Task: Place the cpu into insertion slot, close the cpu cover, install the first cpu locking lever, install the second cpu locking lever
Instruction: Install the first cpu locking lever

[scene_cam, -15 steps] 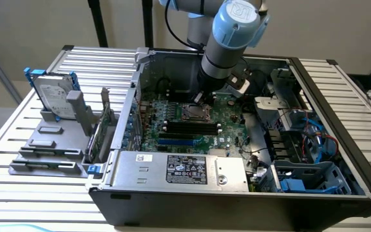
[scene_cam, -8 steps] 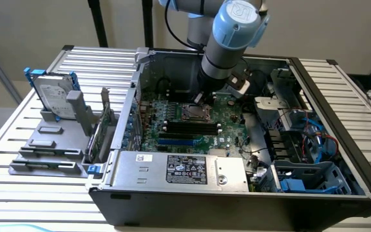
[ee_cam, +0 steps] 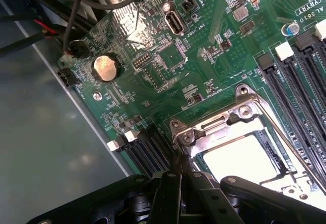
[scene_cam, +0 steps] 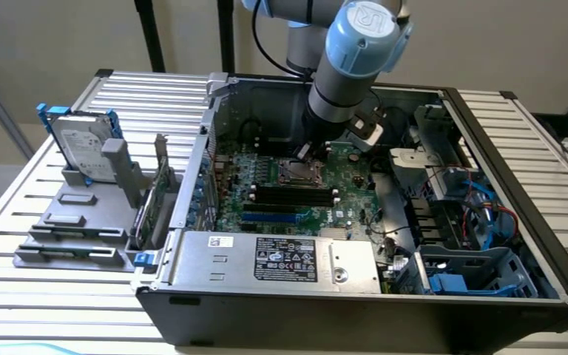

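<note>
Robotics lab, opened computer case (scene_cam: 363,222), slatted workbench (scene_cam: 27,244)

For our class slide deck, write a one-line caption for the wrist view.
Shut tool at the cpu cover, closed over the cpu on the green motherboard.

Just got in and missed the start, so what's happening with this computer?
A robot arm is working inside an open computer case, down at the insertion slot on the green motherboard. The cpu already sits in the slot, and the cpu cover lies closed over it. The shut pincer is at the cover's edge, beside a thin locking lever.
</note>
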